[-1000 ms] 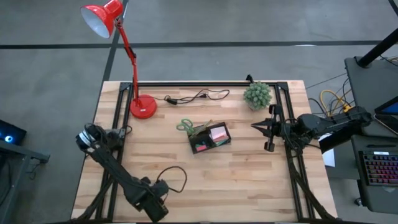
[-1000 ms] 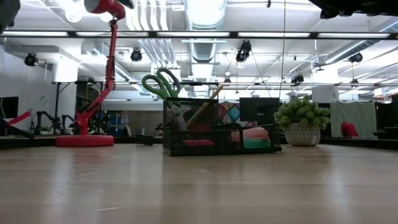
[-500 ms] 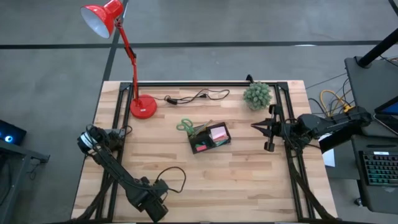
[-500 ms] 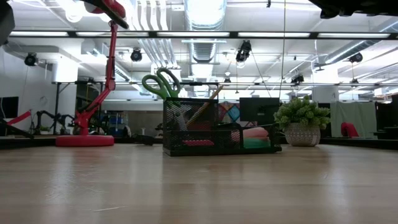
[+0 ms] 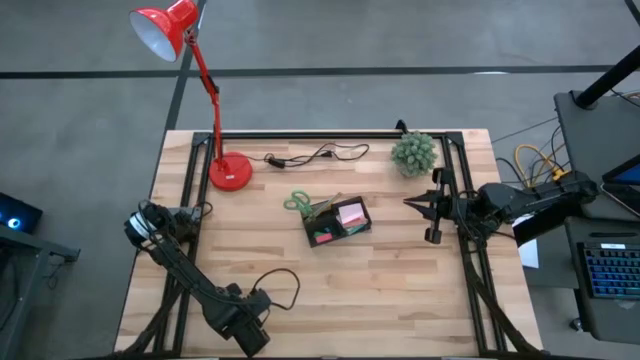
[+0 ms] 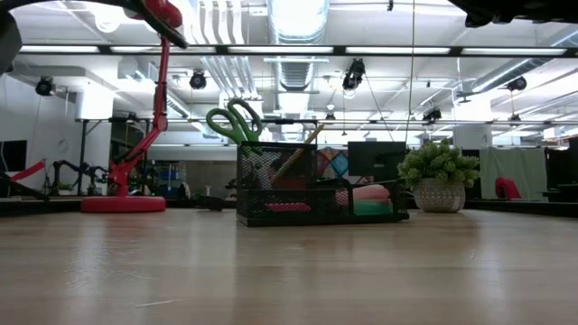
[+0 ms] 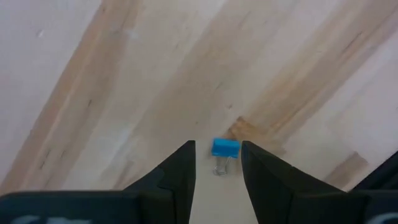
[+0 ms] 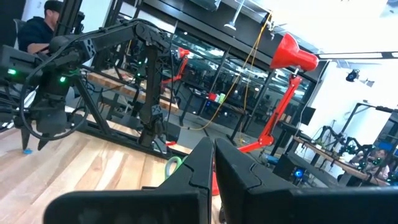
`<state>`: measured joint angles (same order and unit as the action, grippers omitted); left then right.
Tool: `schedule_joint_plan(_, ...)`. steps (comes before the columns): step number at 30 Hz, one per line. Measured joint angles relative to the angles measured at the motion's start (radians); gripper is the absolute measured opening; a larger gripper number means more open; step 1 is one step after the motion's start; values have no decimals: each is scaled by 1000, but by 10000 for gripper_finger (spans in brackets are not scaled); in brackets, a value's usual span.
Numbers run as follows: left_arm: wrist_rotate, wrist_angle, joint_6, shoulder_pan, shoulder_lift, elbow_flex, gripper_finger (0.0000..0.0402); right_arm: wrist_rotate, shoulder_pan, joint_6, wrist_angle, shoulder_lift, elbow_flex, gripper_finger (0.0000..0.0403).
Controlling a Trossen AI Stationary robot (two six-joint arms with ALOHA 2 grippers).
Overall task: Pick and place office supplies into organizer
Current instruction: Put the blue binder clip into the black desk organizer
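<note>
The black mesh organizer (image 5: 338,222) stands mid-table and holds the green-handled scissors (image 5: 297,203), a yellow pencil (image 6: 302,149) and the pink sticky-note pad (image 5: 351,213). My left gripper (image 5: 138,222) hangs near the table's near edge, left of centre, pointing down and open. In the left wrist view, my left gripper (image 7: 217,145) has one finger on either side of a small blue binder clip (image 7: 225,148) lying on the wood, without touching it. My right gripper (image 5: 420,208) is shut and held level above the table's right side, pointing toward the organizer.
A red desk lamp's base (image 5: 230,173) sits far left, with a black cable (image 5: 315,155) beside it. A small potted plant (image 5: 414,153) stands at the far right. Bare wood (image 5: 380,290) lies between the organizer and the near edge. A person (image 8: 37,28) shows beyond the table.
My left gripper has sunk a little near the table's near edge, left of centre. Nothing else has moved.
</note>
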<state>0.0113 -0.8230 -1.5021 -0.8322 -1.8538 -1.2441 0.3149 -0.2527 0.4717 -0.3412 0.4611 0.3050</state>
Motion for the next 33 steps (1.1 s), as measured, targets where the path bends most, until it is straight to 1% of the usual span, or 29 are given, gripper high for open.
schedule_joint_plan(12,3,9,0,-1,0,2,116,0,0,1,0,0,0,8)
schedule_joint_plan(15,3,21,0,-1,0,1,132,0,0,1,0,0,0,8)
schedule_joint_plan(20,2,33,19,-1,0,4,176,0,0,0,0,0,0,8)
schedule_joint_plan(22,2,29,20,-1,0,5,186,0,0,0,0,0,0,8)
schedule_joint_plan(33,18,29,44,-1,-34,9,189,0,0,0,0,0,0,8)
